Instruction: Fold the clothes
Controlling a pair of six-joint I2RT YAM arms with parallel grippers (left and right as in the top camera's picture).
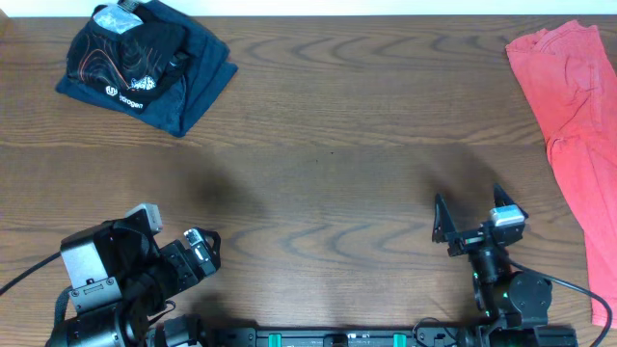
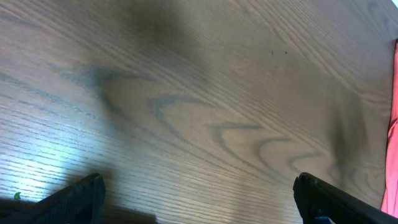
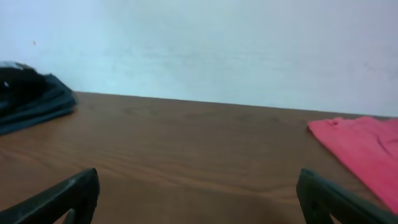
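**Grippers (2).** The left gripper (image 2: 199, 202) has its jaws fully apart. Its two dark fingers (image 2: 74, 198) show at the lower corners of the left wrist view, with only bare wood grain between them. It holds nothing. In the overhead view this gripper (image 1: 200, 249) sits at the near-left of the worktop (image 1: 318, 164).

The right gripper (image 3: 199, 199) is likewise spread wide and holds nothing. Its two fingers (image 3: 69, 196) frame open worktop (image 3: 186, 149). From overhead, the right gripper (image 1: 470, 210) sits at the near-right, pointing toward the far edge.

**Garments (3).**
1. The jersey (image 1: 130, 53) is black with fine orange-white lines and small white logos. It lies bunched in a compact heap at the far-left corner, well apart from both grippers.
2. One dark blue garment (image 1: 202, 77) lies directly under the jersey. It touches the jersey and extends past it on the right and near sides. The right wrist view shows its stacked edges (image 3: 43, 104) at far left.
3. One coral-red garment (image 1: 574, 116) lies spread along the right edge of the worktop and runs out of frame. It is near the right gripper but does not touch it. It also shows at the right of the right wrist view (image 3: 360, 146), and as a thin strip (image 2: 393, 124) in the left wrist view.

**Background.** One pale wall (image 3: 217, 43) stands behind the far edge.
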